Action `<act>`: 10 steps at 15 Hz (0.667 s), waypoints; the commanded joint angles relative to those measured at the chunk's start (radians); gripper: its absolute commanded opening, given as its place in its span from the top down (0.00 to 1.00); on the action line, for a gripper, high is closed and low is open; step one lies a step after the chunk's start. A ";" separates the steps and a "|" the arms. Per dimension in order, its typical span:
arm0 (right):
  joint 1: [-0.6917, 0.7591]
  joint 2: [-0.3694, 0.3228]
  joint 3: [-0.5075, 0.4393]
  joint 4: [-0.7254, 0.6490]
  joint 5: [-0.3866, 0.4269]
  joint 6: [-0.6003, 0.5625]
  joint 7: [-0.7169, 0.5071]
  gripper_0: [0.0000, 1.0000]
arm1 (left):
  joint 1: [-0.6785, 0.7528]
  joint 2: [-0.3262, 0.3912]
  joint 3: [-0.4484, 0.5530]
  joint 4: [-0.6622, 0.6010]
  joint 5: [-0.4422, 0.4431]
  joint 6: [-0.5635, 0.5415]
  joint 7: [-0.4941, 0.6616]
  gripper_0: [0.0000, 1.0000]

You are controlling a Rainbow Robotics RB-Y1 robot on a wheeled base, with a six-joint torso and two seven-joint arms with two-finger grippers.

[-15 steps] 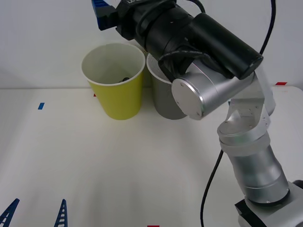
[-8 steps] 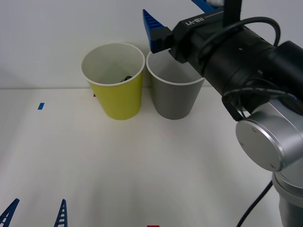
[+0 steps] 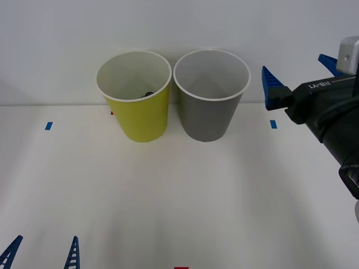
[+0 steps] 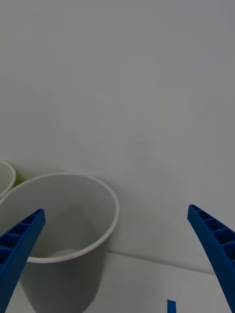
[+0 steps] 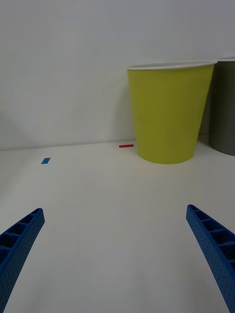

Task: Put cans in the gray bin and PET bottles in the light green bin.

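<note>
The light green bin (image 3: 137,115) and the gray bin (image 3: 208,115) stand side by side at the back of the white table. A small dark bit (image 3: 148,93) shows inside the light green bin, and I cannot tell what it is. No PET bottle or can is otherwise in view. My right gripper (image 3: 300,75) hovers open to the right of the gray bin with nothing between its fingers. The right wrist view looks into the gray bin (image 4: 63,230), past the open right gripper (image 4: 115,210). My left gripper (image 3: 42,255) rests open near the front left, facing the light green bin (image 5: 169,112).
Blue tape marks (image 3: 49,125) (image 3: 273,124) lie on the table to either side of the bins, and a red mark (image 3: 181,268) sits at the front edge. A white wall rises right behind the bins. The tabletop (image 3: 179,190) in front of them is bare.
My right arm has swung from above the light green bin to the right, past the gray bin, and lower; its gripper stayed open. The left gripper and both bins have not moved.
</note>
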 commanded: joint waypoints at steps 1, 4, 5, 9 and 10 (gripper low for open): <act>0.124 -0.024 -0.028 0.000 0.108 -0.087 -0.053 0.00 | 0.000 0.000 0.000 0.000 0.000 0.000 0.000 0.00; 0.217 -0.015 -0.058 0.000 0.136 -0.133 -0.072 0.00 | 0.000 0.000 0.000 0.000 0.000 0.000 0.000 0.00; 0.245 -0.001 -0.064 0.000 0.136 -0.158 -0.075 0.00 | 0.000 0.000 0.000 0.000 0.000 0.000 0.000 0.00; 0.412 0.154 -0.062 0.000 0.111 -0.471 -0.058 0.00 | 0.000 0.000 0.000 0.000 0.000 0.000 0.000 0.00; 0.432 0.159 -0.061 0.049 0.110 -0.567 -0.053 0.00 | 0.000 0.000 0.000 0.000 0.000 0.000 0.000 0.00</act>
